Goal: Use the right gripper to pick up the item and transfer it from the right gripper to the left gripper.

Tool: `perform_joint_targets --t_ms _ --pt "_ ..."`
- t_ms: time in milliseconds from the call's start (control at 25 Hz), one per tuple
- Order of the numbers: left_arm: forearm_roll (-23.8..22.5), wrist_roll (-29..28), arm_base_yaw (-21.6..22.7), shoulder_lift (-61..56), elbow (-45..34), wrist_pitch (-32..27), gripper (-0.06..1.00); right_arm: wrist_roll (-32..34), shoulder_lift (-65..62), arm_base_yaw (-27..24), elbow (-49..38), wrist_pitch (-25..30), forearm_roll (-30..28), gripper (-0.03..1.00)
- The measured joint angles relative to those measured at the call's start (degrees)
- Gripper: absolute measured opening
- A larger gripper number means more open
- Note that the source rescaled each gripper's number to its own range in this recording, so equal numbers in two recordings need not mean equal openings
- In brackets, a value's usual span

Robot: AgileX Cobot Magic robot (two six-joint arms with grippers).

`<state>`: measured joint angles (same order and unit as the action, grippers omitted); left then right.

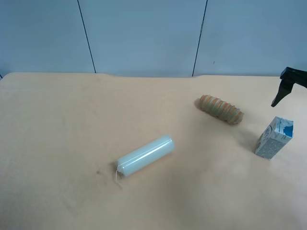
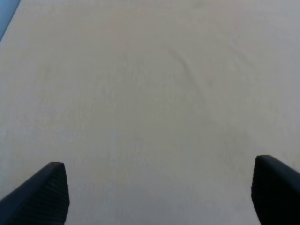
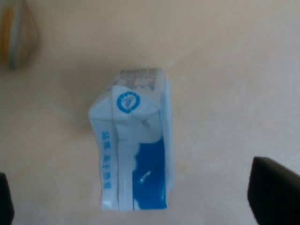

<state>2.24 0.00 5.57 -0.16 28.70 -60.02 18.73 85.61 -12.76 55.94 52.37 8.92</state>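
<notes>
The item, a small white milk carton (image 1: 274,138) with blue print, stands on the tan table (image 1: 72,124) near the exterior high view's right edge. My right gripper (image 1: 289,82) hangs above and just behind it, only partly in that frame. In the right wrist view the carton (image 3: 136,150) lies between the two dark fingertips of the right gripper (image 3: 139,197), which stands open and apart from it. My left gripper (image 2: 161,190) is open over bare table and holds nothing; it is outside the exterior high view.
A pale green cylinder (image 1: 145,155) lies at the table's middle. A ridged orange-brown roll (image 1: 220,109) lies left of and behind the carton, and its end shows in the right wrist view (image 3: 14,37). A blue-grey wall (image 1: 144,33) backs the table.
</notes>
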Motion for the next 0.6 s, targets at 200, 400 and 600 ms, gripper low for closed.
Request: perform_joint_targets --t_ms 200,400,600 --pt "0.0 0.0 0.0 0.0 0.0 0.0 0.84 0.8 1.8 1.9 -2.7 -3.3 1.5 1.0" --pt "0.0 0.0 0.0 0.0 0.0 0.0 0.84 0.9 5.0 3.5 -3.0 -4.2 1.2 1.0" --pt "0.0 0.0 0.0 0.0 0.0 0.0 0.84 0.9 6.8 3.7 -3.1 -6.0 1.2 1.0"
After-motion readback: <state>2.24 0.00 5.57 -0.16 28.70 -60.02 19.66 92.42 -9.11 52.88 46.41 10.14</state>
